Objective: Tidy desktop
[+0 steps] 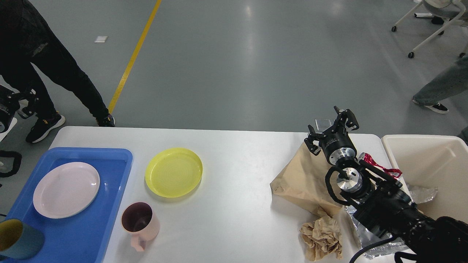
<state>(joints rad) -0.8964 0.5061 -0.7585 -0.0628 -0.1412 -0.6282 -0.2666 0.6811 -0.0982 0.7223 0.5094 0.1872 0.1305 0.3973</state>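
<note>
Hovering w/ fingers spread wide and nothing between them, the right gripper (331, 126) sits above the far right part of the desktop (234, 219), over the upper edge of a brown paper bag (303, 182). Its arm runs back to the lower right corner of view. Just beside the wrist lies a red wrapper scrap (380, 167); silver foil (369, 233) pokes out under the arm, w/ more foil at the edge of the cream bin (420, 146), which stands at the right end of the desktop. A crumpled brown paper wad (321, 237) lies near the front edge, below the bag. Toward centre-left: yellow plate (174, 172), then a pink mug (140, 223) nearer the front. At far left a blue tray (109, 182) holds a pale pink plate (66, 190) and a yellow-and-teal cup (18, 239). Left gripper (22, 104) shows at the far left edge, off the table; can't tell its state.
</note>
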